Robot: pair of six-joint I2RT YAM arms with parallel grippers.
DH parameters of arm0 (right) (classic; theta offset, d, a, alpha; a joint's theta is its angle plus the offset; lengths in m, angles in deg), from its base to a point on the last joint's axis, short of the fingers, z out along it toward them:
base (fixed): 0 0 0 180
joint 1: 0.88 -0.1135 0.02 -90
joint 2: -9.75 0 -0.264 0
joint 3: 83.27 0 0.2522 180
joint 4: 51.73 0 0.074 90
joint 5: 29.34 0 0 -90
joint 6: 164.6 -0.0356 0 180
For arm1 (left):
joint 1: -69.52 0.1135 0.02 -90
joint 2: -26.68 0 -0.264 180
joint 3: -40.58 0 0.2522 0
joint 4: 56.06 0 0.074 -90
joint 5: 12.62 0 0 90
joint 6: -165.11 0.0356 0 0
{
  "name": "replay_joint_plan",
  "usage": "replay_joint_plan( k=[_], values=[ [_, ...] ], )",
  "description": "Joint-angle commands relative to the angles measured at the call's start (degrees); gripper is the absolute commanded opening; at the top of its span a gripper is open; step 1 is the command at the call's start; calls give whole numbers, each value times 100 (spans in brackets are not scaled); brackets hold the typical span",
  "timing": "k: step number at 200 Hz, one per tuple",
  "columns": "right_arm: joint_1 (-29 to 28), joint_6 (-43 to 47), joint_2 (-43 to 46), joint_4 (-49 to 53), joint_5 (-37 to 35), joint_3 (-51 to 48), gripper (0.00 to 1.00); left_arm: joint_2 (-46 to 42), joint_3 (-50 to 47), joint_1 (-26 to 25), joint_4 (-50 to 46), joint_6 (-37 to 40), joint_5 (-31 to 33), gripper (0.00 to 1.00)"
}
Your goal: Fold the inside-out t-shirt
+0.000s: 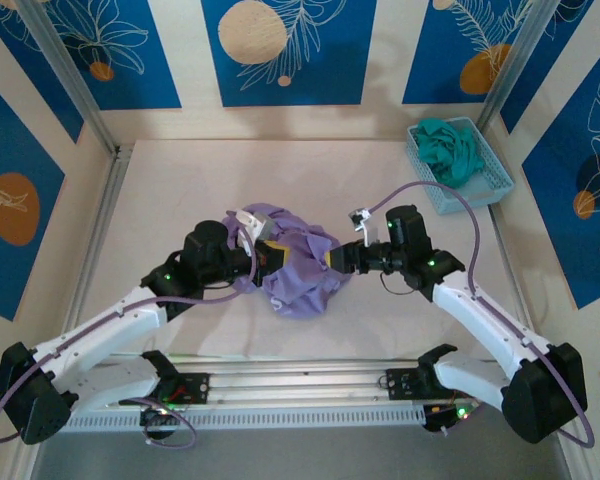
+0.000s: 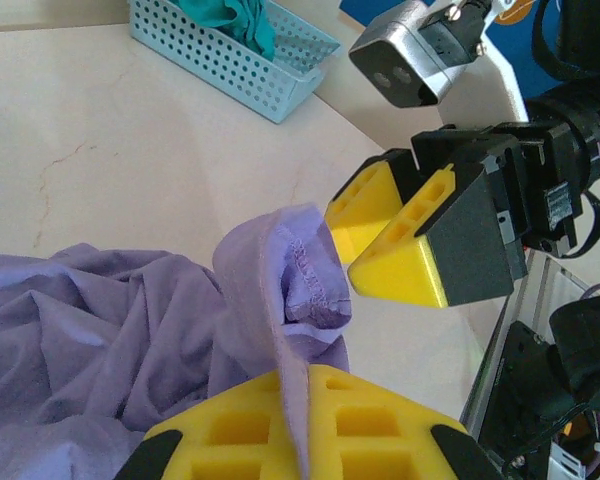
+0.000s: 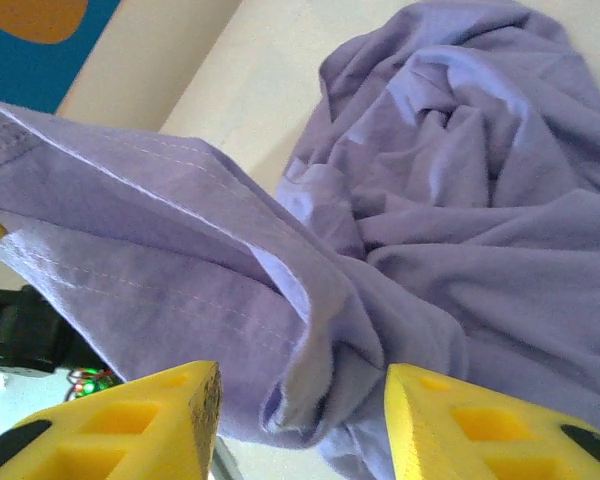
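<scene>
A pale table (image 1: 180, 180) boxed in by blue-panelled walls (image 1: 185, 60) sets the scene for a two-armed try at folding an inside-out t-shirt (image 1: 298, 268). The lavender garment lies bunched in a heap at the centre of the overhead frame.

At the bottom of that frame both arms reach up and inward from their bases, meeting over the heap. The left gripper (image 1: 272, 255), at the heap's left edge, is clamped on a fold of the shirt. Its wrist camera shows the cloth pinched between its yellow fingers (image 2: 230, 435) at the bottom of the frame, with a stitched hem (image 2: 310, 275) standing up just beyond. The right gripper (image 1: 337, 258), at the heap's right edge, has its jaws apart and grips nothing. Seen from its own wrist, a ridge of fabric rises ahead of its parted fingers (image 3: 130, 420), whether touching or just clear of them cannot be told.

By the look of it, the work is at the unbunching stage (no fold can be made in a crumpled shirt). The next move probably calls for the right gripper to close on a hem or edge opposite the left's hold, so the two can draw the cloth out flat.

Farther back, at the upper right, a light blue basket (image 1: 480, 175) holds a teal-green garment (image 1: 450, 150), well apart from the shirt.
</scene>
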Motion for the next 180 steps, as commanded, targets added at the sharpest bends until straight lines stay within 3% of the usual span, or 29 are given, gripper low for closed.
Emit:
replay_joint_plan(
  k=[1,12,35,57,101,154,180],
  values=[
    [-115,-155,-150,-256,183,-51,46,-11,165,-37,40,0,-32,0],
    [-135,-114,-259,-137,66,-6,40,-29,163,-38,29,10,-30,0],
    [-100,134,-247,348,-272,195,12,-64,115,-41,-79,114,95,0],
    [194,395,149,722,-351,424,1,-98,-97,-37,-297,423,353,6],
    [606,532,162,1169,619,741,0,144,-1029,-46,508,350,413,18],
    [584,713,-238,1590,996,1018,0,460,-1396,-46,1092,574,349,33],
    [532,769,-318,1680,910,1105,0,278,-1423,-45,1010,609,335,46]
  ],
)
